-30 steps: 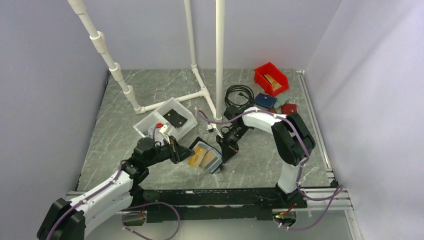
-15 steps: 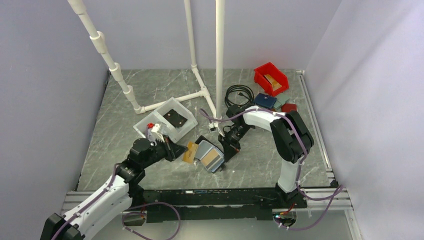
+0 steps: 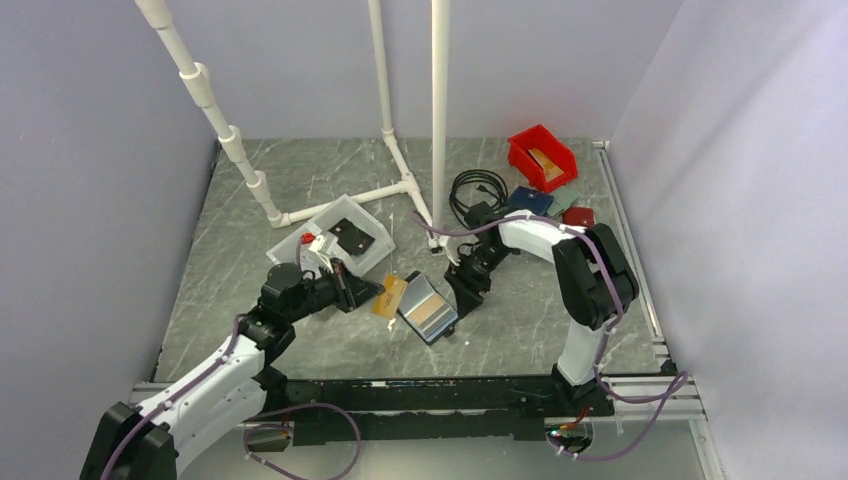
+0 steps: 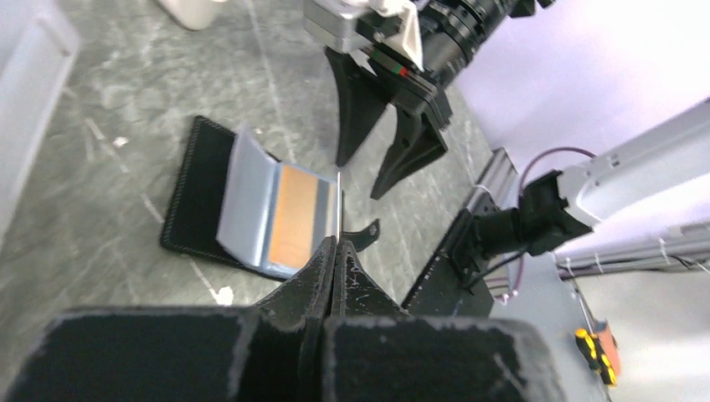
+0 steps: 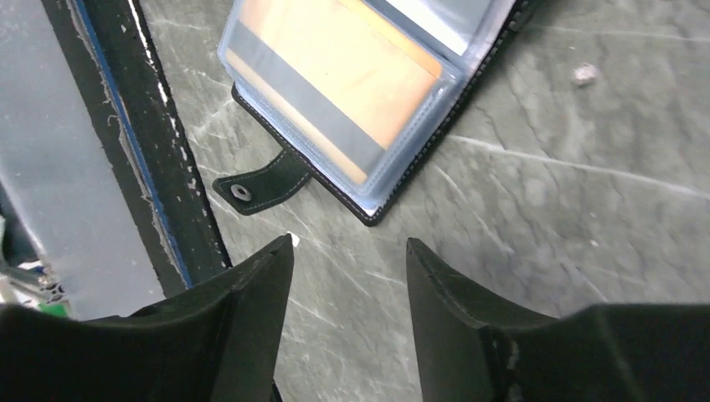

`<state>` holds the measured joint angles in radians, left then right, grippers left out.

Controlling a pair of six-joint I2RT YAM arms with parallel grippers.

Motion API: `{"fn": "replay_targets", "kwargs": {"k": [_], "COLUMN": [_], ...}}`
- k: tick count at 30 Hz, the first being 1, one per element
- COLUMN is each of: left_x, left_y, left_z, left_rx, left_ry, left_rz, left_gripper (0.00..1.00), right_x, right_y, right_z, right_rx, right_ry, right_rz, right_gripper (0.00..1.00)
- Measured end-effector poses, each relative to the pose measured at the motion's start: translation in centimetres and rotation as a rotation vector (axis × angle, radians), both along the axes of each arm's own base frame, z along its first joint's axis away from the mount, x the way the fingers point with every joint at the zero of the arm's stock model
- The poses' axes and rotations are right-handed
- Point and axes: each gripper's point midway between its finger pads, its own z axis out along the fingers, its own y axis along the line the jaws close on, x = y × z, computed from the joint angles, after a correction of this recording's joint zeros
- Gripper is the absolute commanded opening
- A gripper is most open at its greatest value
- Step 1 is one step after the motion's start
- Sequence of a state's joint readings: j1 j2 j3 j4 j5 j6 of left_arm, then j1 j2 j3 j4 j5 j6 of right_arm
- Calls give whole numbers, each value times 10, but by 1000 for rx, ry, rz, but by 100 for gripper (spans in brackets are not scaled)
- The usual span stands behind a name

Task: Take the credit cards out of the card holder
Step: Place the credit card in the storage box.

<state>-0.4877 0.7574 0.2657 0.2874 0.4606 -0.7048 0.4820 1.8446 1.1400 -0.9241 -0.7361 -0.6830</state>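
Pinching the gold card, left jaws pulled it free.

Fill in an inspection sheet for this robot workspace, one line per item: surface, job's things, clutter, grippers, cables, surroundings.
Surface: grey marbled table, a few pale specks.
Job's things: black card holder lies open; one gold-tan card is out at its left side; a second card sits in its clear sleeve.
Clutter: red bin, clear tub, dark blue wallet, all further back.
Grippers: left gripper shut on the gold-tan card; right gripper open, holding nothing, near the holder's snap tab.
Cables: black cable coil at the back; purple leads along the arms.
Surroundings: white pipe frame, pale violet walls.
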Motion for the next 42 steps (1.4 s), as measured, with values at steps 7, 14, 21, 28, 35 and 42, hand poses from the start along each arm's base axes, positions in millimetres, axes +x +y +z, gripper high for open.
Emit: {"fn": "replay_targets", "kwargs": {"k": [7,14,21,28,35,42], "left_x": [-10,-11,-22,-23,-23,-20], "left_y": [-15,-27,-59,-81,-92,-102], "left_z": [10,12,16,28,19,19], "left_rx": [-52,-71,-67,-57,-34,-27], "left_ry": [-27,-29,-61,-143,-145,-151], "left_rz": [-121,-206,-349,-423,-456,-474], "left_gripper": [0,0,0,0,0,0], "right_x": [19,21,1,-8,-19,-29], "right_y": [-12,-9,13,23,29,37], "right_z": [19,54,105,106,109,101], "right_rx": [16,132,389,469,520,511], "right_ry": [-124,-228,-286,-186,-107,-51], "right_rz": [-52,-46,24,29,39,64], "right_gripper": [61,61,61,60,51,0]}}
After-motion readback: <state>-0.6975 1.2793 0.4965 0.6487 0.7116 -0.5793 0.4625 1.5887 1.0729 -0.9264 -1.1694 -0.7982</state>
